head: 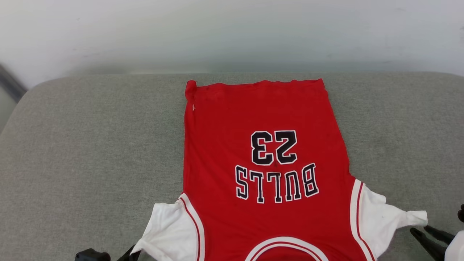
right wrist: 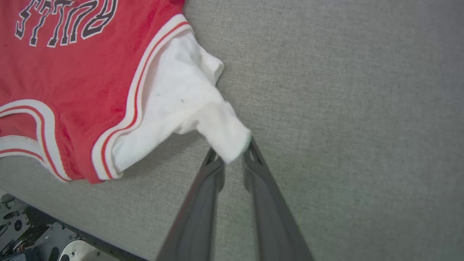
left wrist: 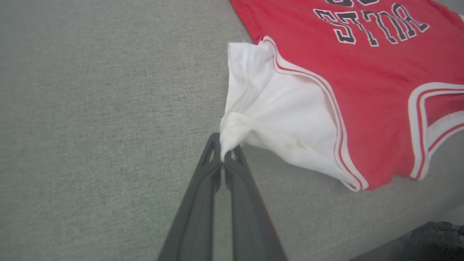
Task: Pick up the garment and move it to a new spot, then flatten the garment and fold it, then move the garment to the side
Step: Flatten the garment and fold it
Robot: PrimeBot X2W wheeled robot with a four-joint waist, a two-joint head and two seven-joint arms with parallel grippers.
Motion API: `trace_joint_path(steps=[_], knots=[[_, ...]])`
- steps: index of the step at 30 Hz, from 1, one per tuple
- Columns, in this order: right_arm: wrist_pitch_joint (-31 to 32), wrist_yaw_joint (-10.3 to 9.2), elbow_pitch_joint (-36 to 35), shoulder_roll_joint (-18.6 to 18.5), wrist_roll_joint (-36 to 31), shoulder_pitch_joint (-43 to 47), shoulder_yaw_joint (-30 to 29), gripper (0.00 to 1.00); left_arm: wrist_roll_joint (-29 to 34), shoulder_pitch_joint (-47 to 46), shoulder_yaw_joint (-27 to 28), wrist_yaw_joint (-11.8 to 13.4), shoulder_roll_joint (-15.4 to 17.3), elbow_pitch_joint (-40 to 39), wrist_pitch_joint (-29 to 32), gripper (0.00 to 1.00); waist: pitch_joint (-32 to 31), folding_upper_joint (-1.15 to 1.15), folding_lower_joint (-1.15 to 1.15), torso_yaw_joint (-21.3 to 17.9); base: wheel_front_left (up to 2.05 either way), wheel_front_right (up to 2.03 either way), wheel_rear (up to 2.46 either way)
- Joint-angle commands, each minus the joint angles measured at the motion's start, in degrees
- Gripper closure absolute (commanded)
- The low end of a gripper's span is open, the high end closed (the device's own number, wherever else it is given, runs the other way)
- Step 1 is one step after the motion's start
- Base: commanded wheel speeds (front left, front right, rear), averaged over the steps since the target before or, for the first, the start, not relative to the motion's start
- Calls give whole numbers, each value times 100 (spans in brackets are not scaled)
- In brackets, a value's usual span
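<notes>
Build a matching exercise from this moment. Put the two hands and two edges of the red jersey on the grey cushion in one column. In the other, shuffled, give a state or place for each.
Column one
1. the left hand with two long dark fingers
2. the right hand with two long dark fingers
3. the red jersey-style T-shirt's plain hem
4. its red-and-white striped collar trim

Column two
A. at the edge nearest the robot
B. fingers apart at a white sleeve's end
C. at the edge farthest from the robot
D. shut on a white sleeve's tip

Pairs: 1-D, 2-B, 3-C, 4-A
</notes>
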Motion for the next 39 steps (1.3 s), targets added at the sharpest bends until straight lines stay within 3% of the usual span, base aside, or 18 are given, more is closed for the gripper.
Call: trace_joint_path(steps=[1,5,14,23,31,39], knots=[[139,-7,-113,-11,41,34,-88,0,70,-137,-35,-43,44,-148,54,100,69,0,1,73,0,0,0],[650,-7,-271,-186,-121,-142,-504,0,107,-287,-135,-95,85,-628,244,100,205,0,1,275,0,0,0],[2533,-5,-1109,464,-513,-1566,-1556,0,334,-588,-316,-67,269,-1894,779,100,1027,0,1,887,0,0,0],[4510,-5,-366,908,-1554,-3856,-2242,0,590,-1086,-599,-247,130,-2638,1068,100,2045,0,1,1769,0,0,0],[5293,-5,315,1016,-2542,-5182,-2485,0,709,-1456,-793,-397,-134,-2801,1050,100,2607,0,1,2355,0,0,0],[5552,-5,782,758,-3446,-5750,-2590,0,730,-1649,-974,-549,-389,-2738,901,100,2991,0,1,2823,0,0,0]])
